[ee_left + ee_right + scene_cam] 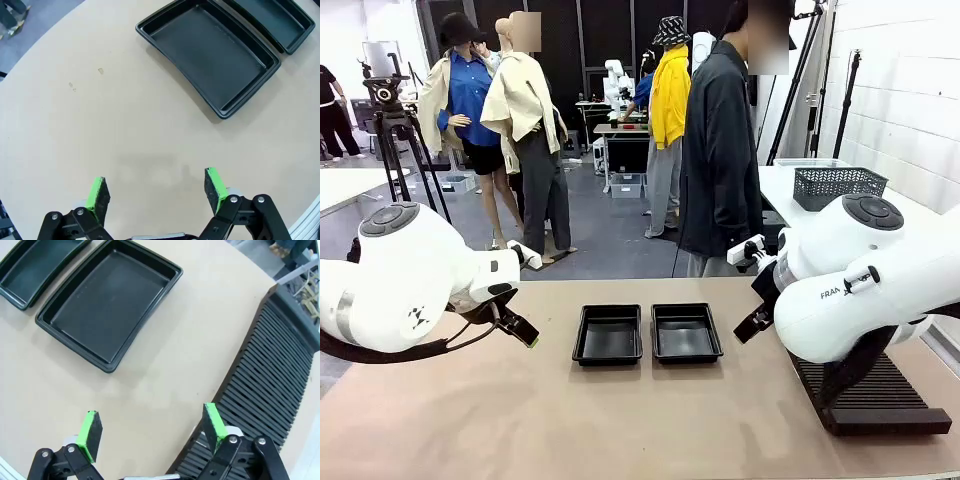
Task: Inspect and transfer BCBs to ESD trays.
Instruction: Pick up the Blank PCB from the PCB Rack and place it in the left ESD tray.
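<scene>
Trays (610, 359) sit side by side mid-table, floors bare; your left gripper (156, 187) and right gripper (150, 427) hover with jaws wide apart. Lower the right carelessly and a finger could catch the rack (270, 375) just beside it, or either arm could nudge a tray askew.

The two ESD trays at the middle of the frame, the left tray (608, 334) and the right tray (686, 332), are glossy black. They sit on a plain tan table (620, 425). The left arm (400, 290) and right arm (860, 290) are white with grey round caps. The left gripper (155, 175) is black with bright green pads (95, 197), and the right gripper (150, 410) has the same colours. At lower right the slotted rack (890, 400) is black, ribbed in fine parallel lines. At upper right a mesh basket (838, 185) is dark grey. The person's jacket (720, 160) is charcoal.
</scene>
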